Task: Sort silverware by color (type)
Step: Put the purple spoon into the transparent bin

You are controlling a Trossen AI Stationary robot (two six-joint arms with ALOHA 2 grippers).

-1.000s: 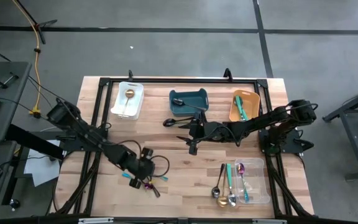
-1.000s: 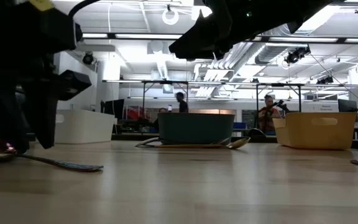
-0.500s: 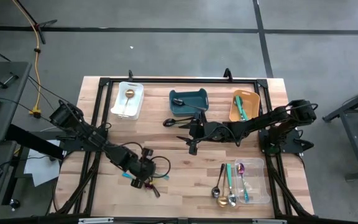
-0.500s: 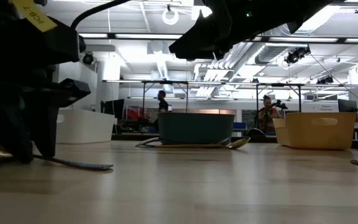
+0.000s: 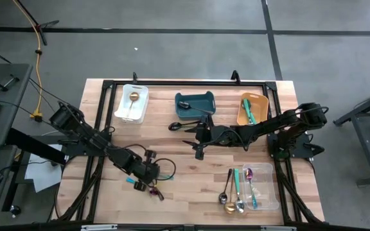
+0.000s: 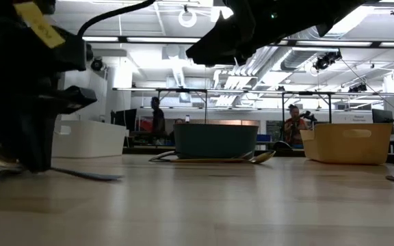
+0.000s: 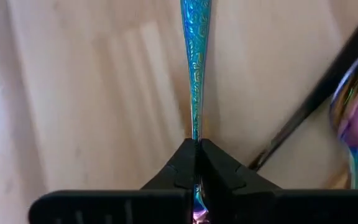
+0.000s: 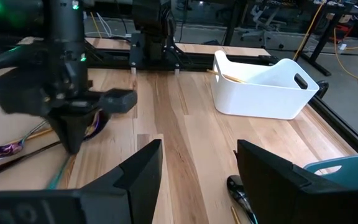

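Silverware's thin, stiff, slippery: my left tool [image 7: 197, 163] pinches the iridescent handle [image 7: 195, 62] mid-shaft; right tool [image 8: 194, 177] hangs wide, idle.

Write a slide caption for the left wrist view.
Left gripper shut on an iridescent utensil over the wood table.

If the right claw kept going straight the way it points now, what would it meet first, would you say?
Probably the bare table top toward the left arm's base, though depth is uncertain. The right claw is open.
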